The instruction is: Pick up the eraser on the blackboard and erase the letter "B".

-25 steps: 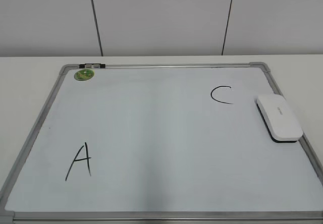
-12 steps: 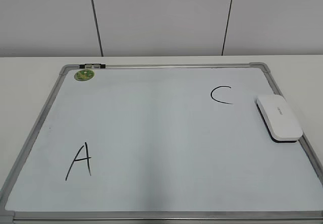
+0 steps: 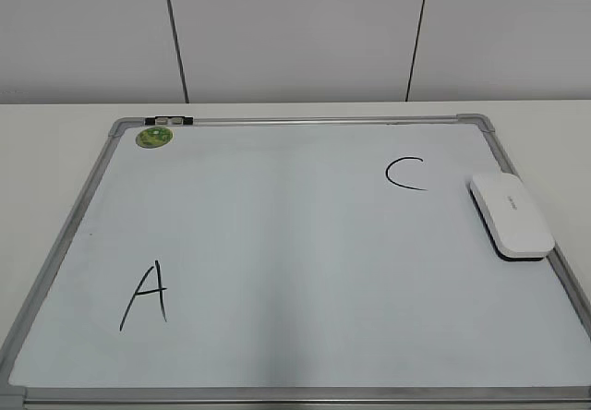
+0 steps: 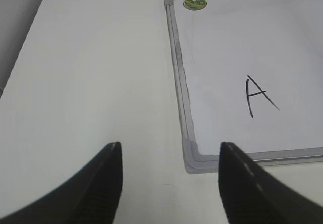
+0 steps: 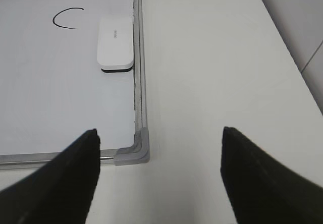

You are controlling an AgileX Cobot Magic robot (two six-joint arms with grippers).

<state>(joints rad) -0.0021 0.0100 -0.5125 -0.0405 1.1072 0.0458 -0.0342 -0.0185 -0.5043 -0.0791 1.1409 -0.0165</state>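
The white eraser (image 3: 511,214) lies on the blackboard (image 3: 295,244) by its right edge, just right of a black "C" (image 3: 405,173); it also shows in the right wrist view (image 5: 115,48). A black "A" (image 3: 146,295) is at the board's front left. No letter "B" shows on the board in any view. My left gripper (image 4: 169,151) is open and empty over the table by the board's front left corner. My right gripper (image 5: 160,135) is open and empty by the board's front right corner. Neither gripper shows in the exterior view.
A round green magnet (image 3: 154,137) and a small black and silver clip (image 3: 168,119) sit at the board's far left corner. The board lies on a white table (image 4: 91,82) with a pale panelled wall (image 3: 295,31) behind.
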